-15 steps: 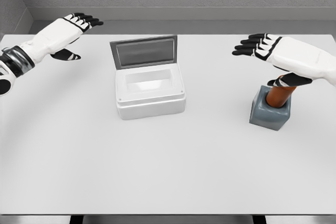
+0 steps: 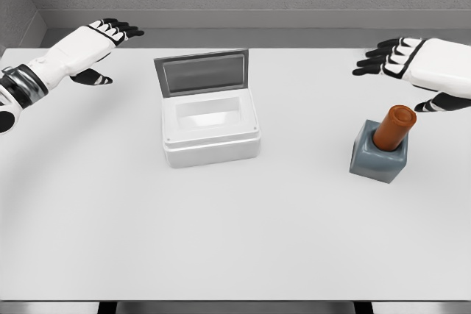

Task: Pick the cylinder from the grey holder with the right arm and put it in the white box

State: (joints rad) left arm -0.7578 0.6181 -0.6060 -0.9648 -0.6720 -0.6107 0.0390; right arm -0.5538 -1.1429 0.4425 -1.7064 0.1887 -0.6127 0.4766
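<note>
Two arms were seen, both clad in smooth white shells of rounded, glossy form. The left hand (image 2: 94, 43) was built with a white back and black fingers (image 2: 121, 29), each finger crossed by narrow white bands at the joints; its thumb was black as well. Behind the wrist, a ring of polished silver metal edged in black was fitted, followed by a further white segment marked with a black disc. The right hand (image 2: 427, 68) was finished alike: white casing, black banded fingers (image 2: 383, 56), black thumb.
</note>
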